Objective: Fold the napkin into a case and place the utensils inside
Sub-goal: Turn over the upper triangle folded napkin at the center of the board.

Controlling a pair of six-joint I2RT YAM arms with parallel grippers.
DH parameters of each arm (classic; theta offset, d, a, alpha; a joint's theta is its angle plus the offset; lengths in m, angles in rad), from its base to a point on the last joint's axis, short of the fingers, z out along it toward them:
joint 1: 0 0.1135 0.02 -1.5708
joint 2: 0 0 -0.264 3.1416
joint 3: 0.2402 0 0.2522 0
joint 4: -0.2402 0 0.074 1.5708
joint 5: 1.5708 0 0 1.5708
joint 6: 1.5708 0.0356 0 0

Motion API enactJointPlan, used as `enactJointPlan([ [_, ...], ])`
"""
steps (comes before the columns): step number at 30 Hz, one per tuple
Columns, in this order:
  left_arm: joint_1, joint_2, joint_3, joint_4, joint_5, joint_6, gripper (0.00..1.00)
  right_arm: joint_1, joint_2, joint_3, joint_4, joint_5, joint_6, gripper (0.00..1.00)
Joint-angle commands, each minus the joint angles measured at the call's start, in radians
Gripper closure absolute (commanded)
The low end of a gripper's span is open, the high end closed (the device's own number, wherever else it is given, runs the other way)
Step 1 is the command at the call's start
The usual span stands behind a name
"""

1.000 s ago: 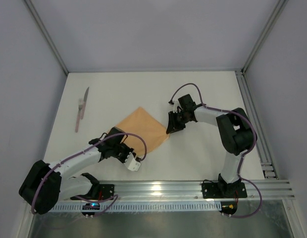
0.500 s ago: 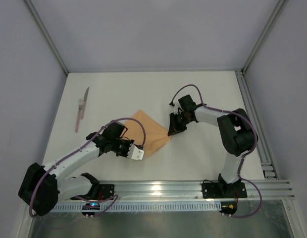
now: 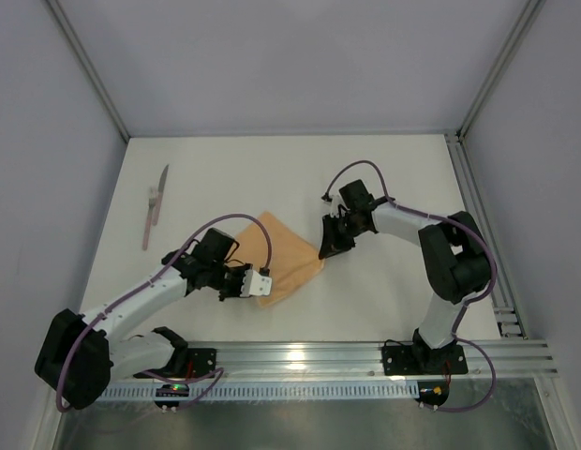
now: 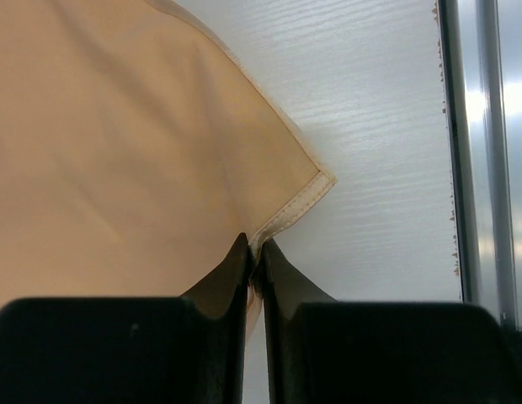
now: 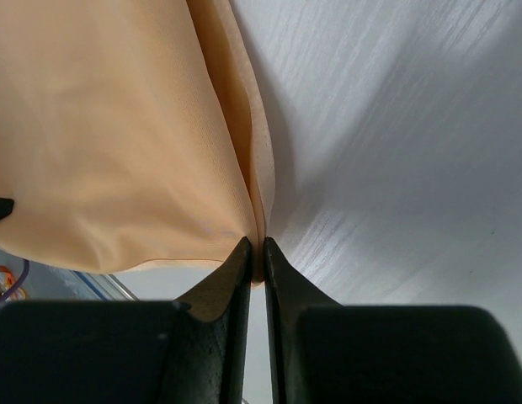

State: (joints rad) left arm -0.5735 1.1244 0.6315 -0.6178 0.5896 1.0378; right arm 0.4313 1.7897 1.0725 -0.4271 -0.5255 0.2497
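Thin peach-orange cloth napkin (image 3: 292, 255): partly folded, case unformed. Left gripper (image 4: 254, 255) and right gripper (image 5: 254, 251) each pinch a hem. Pink-handled silver knife (image 3: 154, 210): well apart from both, unplaced.

Plain peach-orange napkin (image 3: 292, 258), paler hem; white grained table (image 3: 272, 169); grey-bladed, pink-handled knife (image 3: 155, 208); black fingers (image 4: 118, 345)

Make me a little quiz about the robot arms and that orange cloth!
1. True or false: the left gripper and the right gripper are both pinching the napkin.
2. Where is the knife? A) inside the napkin B) on the table, away to the napkin's left C) in a gripper
3. Fill in: the napkin's colour is ____.

Key: 1 true; 2 B; 3 orange.
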Motion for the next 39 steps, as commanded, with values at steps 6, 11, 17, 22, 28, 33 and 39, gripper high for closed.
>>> enactJointPlan([
  [6,0.014,-0.020,0.019,-0.082,0.142,-0.049,0.87,0.014,-0.052,-0.016,-0.010,-0.001,0.031,0.86],
  [11,0.014,-0.014,-0.032,-0.065,0.142,-0.042,0.71,0.043,-0.039,-0.029,0.008,0.009,0.056,0.86],
  [17,0.014,-0.015,-0.116,-0.002,0.049,-0.025,0.64,0.047,-0.046,-0.048,0.044,0.035,0.083,0.86],
  [22,0.014,-0.038,-0.070,-0.097,0.099,0.034,0.50,0.049,-0.049,-0.051,0.044,0.059,0.085,0.86],
  [28,0.035,-0.069,0.045,-0.108,0.073,-0.285,0.48,0.053,-0.124,-0.155,0.068,0.096,0.125,0.86],
  [33,0.153,-0.043,0.148,-0.060,-0.071,-0.649,0.48,0.102,-0.243,-0.284,0.128,0.144,0.197,0.74],
  [39,0.325,0.069,0.269,-0.181,-0.282,-0.691,0.45,0.138,-0.374,-0.343,0.107,0.181,0.234,0.42],
])
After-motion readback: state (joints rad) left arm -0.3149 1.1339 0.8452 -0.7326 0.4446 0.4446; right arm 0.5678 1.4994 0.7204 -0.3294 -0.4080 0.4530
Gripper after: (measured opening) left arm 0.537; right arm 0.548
